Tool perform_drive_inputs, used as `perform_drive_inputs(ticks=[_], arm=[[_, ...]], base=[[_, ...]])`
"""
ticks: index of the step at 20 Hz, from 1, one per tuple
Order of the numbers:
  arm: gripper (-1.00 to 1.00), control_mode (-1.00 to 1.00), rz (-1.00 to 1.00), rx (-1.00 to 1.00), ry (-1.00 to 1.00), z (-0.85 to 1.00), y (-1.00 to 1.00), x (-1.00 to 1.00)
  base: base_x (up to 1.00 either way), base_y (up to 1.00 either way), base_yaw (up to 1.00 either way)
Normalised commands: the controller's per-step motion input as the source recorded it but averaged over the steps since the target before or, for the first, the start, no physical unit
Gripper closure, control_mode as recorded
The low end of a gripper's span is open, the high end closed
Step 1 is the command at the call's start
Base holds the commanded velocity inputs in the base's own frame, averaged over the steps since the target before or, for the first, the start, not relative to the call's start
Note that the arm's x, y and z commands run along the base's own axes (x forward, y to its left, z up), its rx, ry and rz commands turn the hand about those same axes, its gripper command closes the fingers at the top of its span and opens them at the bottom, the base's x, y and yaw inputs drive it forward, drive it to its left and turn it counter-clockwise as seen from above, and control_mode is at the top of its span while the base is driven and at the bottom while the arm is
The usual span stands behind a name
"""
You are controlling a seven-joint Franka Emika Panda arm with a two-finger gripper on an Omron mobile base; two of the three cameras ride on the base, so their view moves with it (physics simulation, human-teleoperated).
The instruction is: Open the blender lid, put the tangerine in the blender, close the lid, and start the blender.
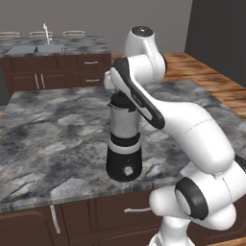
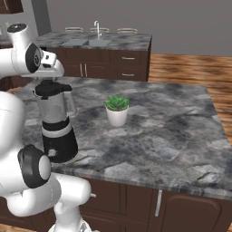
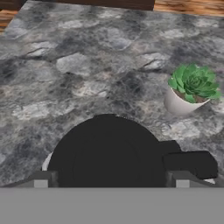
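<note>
The blender (image 1: 124, 144) (image 2: 56, 122) stands near the front edge of the island counter, with a grey jar on a black base. The black blender lid (image 2: 50, 88) (image 3: 109, 153) sits on the jar top. My gripper (image 3: 111, 179) hangs directly above the lid, open, with its two fingertips (image 3: 41, 179) spread about as wide as the cap. In the right base view the hand (image 2: 50, 68) is just over the lid. The jar's dark handle (image 3: 190, 164) sticks out to the right in the hand view. The tangerine is out of view.
A white pot with a green plant (image 2: 117, 111) (image 3: 190, 89) stands on the counter (image 2: 172, 127) to the right of the blender. A back counter with a sink (image 1: 36, 48) (image 2: 88, 41) lies beyond. My own arm crosses in front of the blender's right side in the left base view.
</note>
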Motion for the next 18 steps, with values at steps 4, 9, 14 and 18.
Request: perform_drive_inputs(ticks=[4,9,14,18], arm=[[-1.00,-1.00,0.00,0.00,-0.18,0.28,-0.09,-0.38],[-1.00,-1.00,-0.05,0.00,-0.29,-0.06,0.00,-1.00],[-1.00,-1.00,-0.14,-0.03,-0.18,-0.59,0.00,-0.99],[-1.00,-1.00,-0.20,-0.08,-0.09,-0.87,0.00,-0.78]], base=[[0.00,0.00,0.00],[0.00,0.00,0.00],[0.00,0.00,0.00],[0.00,0.00,0.00]])
